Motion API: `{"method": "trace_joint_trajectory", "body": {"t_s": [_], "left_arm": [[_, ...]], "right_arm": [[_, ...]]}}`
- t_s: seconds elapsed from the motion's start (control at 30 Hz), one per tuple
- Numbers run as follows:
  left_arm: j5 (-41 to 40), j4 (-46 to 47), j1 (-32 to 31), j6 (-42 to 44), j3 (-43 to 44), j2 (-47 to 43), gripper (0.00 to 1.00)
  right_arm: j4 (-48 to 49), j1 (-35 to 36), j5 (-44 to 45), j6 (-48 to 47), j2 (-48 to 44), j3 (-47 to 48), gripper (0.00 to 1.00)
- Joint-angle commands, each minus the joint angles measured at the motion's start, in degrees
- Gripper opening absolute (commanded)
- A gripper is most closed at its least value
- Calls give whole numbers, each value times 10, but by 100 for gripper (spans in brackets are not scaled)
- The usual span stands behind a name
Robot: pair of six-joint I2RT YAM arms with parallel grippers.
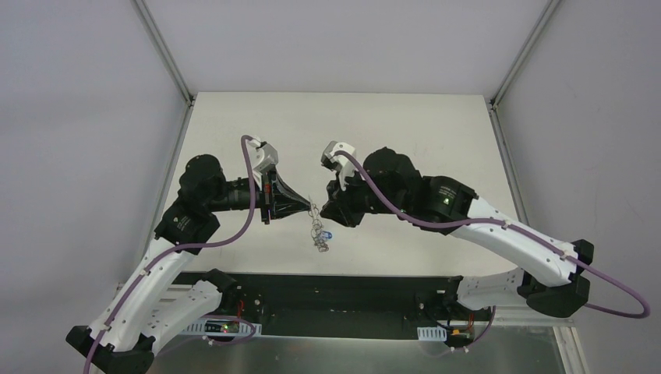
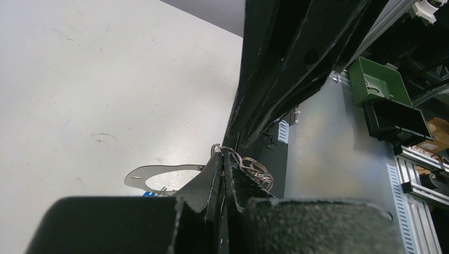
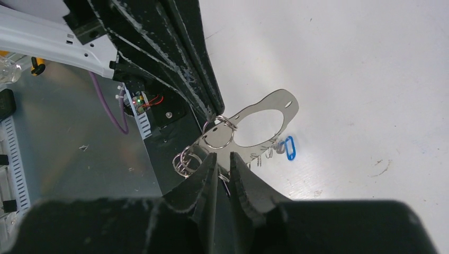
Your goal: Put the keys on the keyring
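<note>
White table [image 1: 405, 125]; green bin [image 2: 378, 82] beside black bin [image 2: 397, 121].

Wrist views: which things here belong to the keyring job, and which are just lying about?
Job in hand:
keyring
blue key
left gripper, shut on the keyring
right gripper, close under it

Lying about:
green bin
black tray
</note>
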Motion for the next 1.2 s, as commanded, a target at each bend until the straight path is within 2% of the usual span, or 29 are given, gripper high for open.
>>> {"method": "trace_joint_trajectory", "body": {"t_s": [0.0,0.23,0.43,0.6,0.73,0.83,1.17], "left_arm": [[18,58,2,-18,-4,-11,0],[20,65,3,-21,-7,-13,0],[7,64,2,-17,-14,-23,0],[5,64,3,-19,-15,-23,0],[18,68,2,-25,-11,-19,0],[37,75,2,-39,-5,-15,0],[107,127,1,-107,23,3,0]], "right_arm": [[6,3,18,-8,-36,0,18],[8,2,58,1,-44,-19,27],[37,-23,133,77,-56,-103,36],[73,-44,142,118,-77,-165,39],[83,-54,99,90,-107,-173,41],[66,-59,26,50,-125,-153,41],[-47,-62,-129,-70,-85,15,38]]}}
